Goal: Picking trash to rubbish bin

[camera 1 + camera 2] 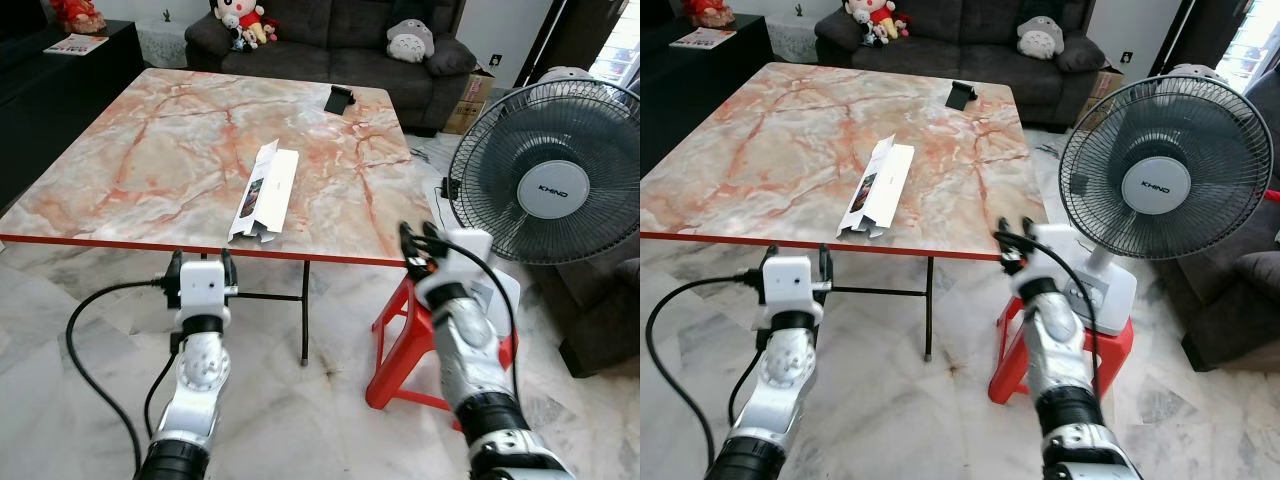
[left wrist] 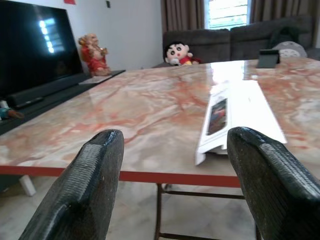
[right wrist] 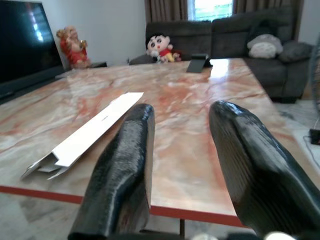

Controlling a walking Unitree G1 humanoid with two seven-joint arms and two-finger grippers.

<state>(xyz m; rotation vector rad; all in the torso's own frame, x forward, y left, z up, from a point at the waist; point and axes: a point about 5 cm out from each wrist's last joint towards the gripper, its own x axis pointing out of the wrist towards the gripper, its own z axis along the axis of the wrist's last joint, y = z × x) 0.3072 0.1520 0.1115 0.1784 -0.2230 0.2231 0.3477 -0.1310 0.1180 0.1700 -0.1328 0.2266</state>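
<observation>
We see the white box [image 1: 264, 192] lying flat near the front edge of the marble table [image 1: 150, 150], centre of the frame. Our left gripper [image 1: 200, 268] and right gripper [image 1: 421, 242] are just in front of that edge, fingers apart and empty. A fan [image 1: 552, 180] stands at right.

Long white carton [image 1: 877, 187] flat on marble surface [image 1: 760, 150], both grippers at its near edge, fan [image 1: 1160, 180] on red stool [image 1: 1110, 350].
</observation>
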